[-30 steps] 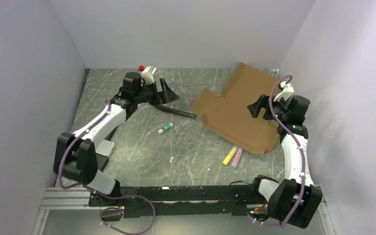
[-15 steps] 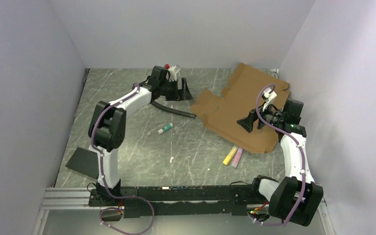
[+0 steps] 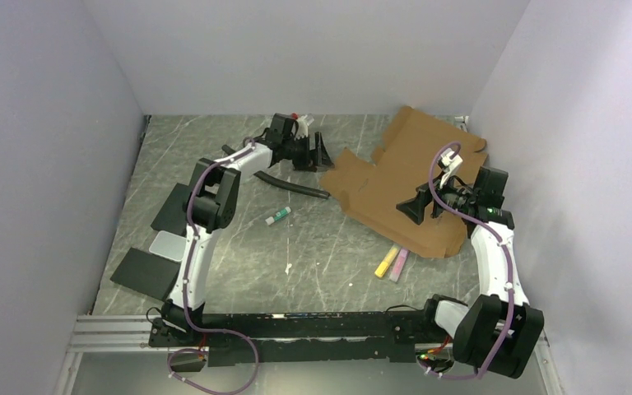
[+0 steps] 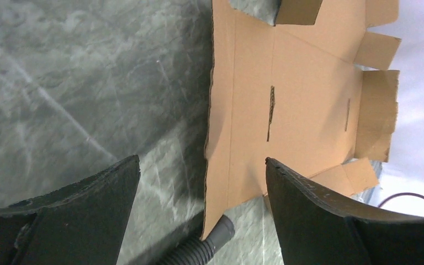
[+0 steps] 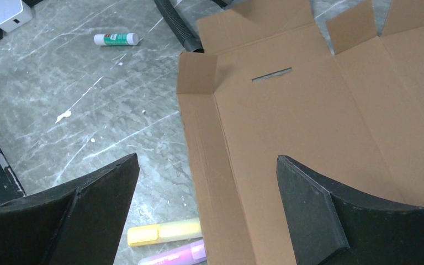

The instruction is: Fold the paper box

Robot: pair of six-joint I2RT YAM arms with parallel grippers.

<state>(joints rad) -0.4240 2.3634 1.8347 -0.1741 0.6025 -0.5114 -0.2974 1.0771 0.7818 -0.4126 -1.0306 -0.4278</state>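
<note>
**Paper box unfolded at far right of table; both grippers spread, neither holding it**

The paper box [image 3: 395, 185] [image 4: 309, 94] [image 5: 320, 138] is lying as an open, unfolded brown cardboard sheet on the far right part of the table [image 3: 239, 247]. Its far edge is reaching toward the back right corner. Creases, two slots and several side flaps are showing on its upper face. One small corner flap is standing slightly raised in the right wrist view.

The left gripper [image 3: 317, 153] [image 4: 201, 163] is sitting at the sheet's left edge with its jaws spread wide. That edge is running between the two fingers in the wrist view. Whether either finger is touching the cardboard cannot be told.

The right gripper [image 3: 418, 206] [image 5: 207, 160] is hanging over the near part of the sheet, jaws likewise spread wide and gripping nothing.

A black hose [image 3: 296, 185] [image 4: 199, 251] [image 5: 179, 25] is lying on the table, its end meeting the sheet's left corner. A glue stick [image 3: 278, 216] [image 5: 116, 38] is lying well apart from the box. A yellow marker [image 3: 387, 261] [image 5: 165, 231] and a pink marker [image 3: 399, 265] [image 5: 174, 255] are lying side by side just beside the box's near edge.
</note>
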